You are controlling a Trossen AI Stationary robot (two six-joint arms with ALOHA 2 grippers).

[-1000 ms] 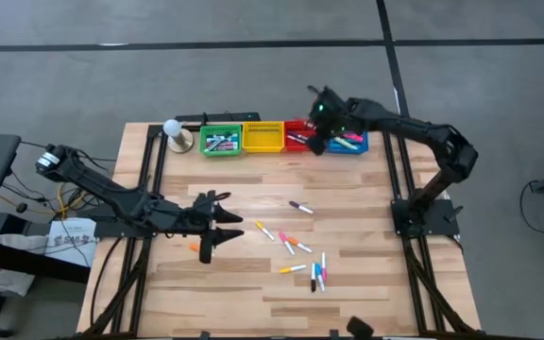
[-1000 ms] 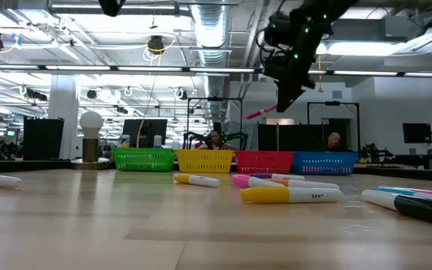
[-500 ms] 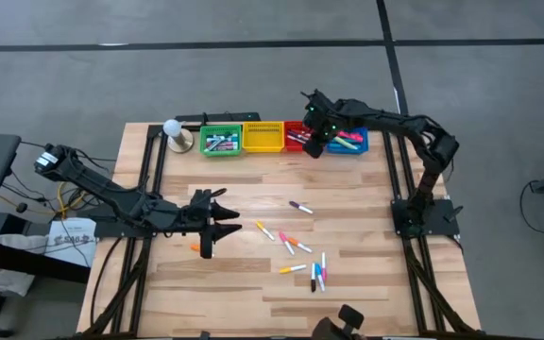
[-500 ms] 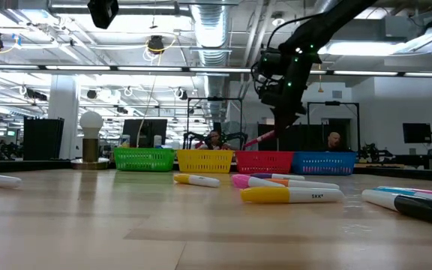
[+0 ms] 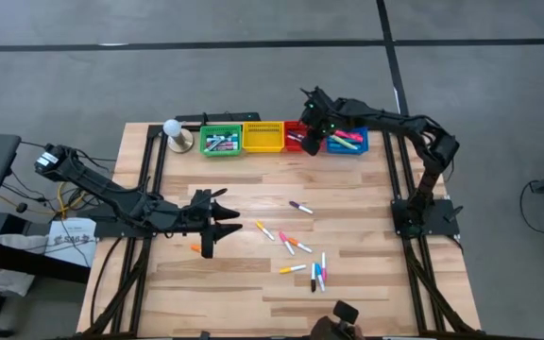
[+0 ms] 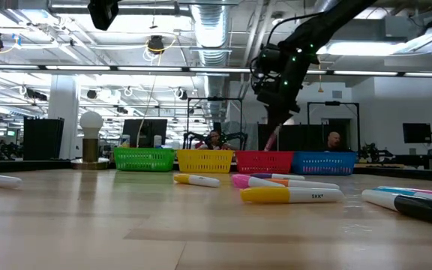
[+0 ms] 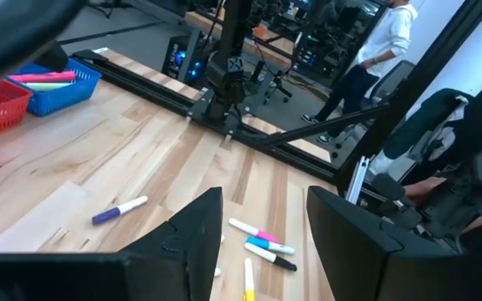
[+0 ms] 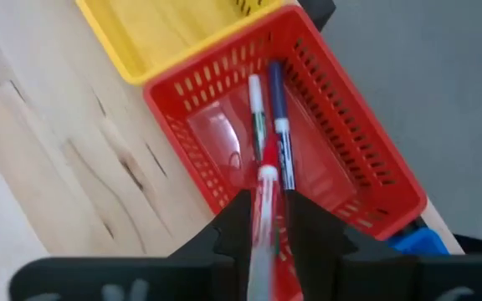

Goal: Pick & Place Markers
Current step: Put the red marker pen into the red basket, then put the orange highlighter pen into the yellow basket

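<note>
Hovering over the red plastic basket (image 8: pixel 350 159), the right end effector (image 8: pixel 264 219) had just parted, releasing its red-capped white marker (image 8: pixel 265 196).

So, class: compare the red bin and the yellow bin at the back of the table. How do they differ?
The red bin holds markers, two lying side by side; the yellow bin looks empty where it shows. The right pincer hangs over the red bin with a red marker between its fingers; nothing hangs over the yellow bin. Both are small slotted plastic baskets in one row.
</note>
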